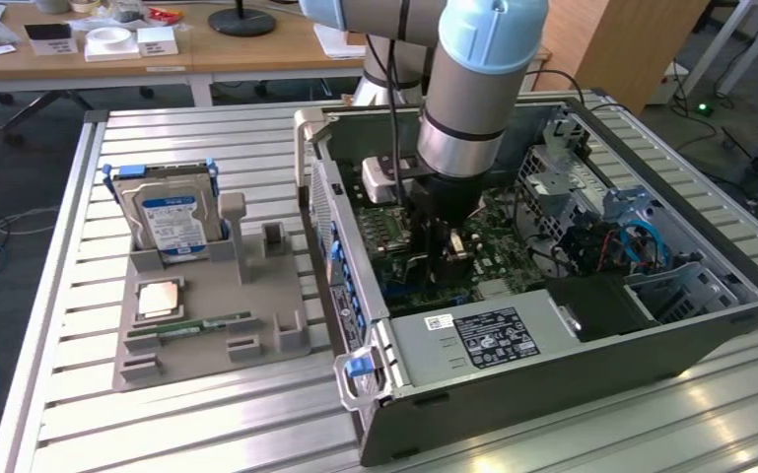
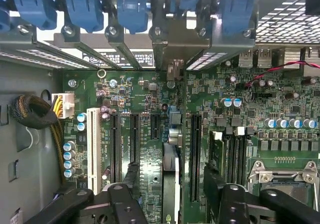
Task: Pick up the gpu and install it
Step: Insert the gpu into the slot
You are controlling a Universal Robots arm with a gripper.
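Our black two-fingered tool point(image 2: 170, 204) stands spread astride the thin green gpu card point(image 2: 170, 149), which sits edge-on in a motherboard slot inside the open grey computer case point(image 1: 576, 384). The card seems seated, though we cannot confirm it; if not fully home, it could tilt, or a finger could snag it.

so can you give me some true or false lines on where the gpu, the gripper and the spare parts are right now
1. The hard drive stands upright in the grey holder on the exterior view's left. True.
2. The gripper hangs over the grey holder. False: it is down inside the open computer case, over the motherboard.
3. The gpu lies flat in the holder next to the memory stick. False: it stands on edge in a motherboard slot, between the gripper's fingers.
4. The gripper is open, with a gap showing between each finger and the gpu. True.
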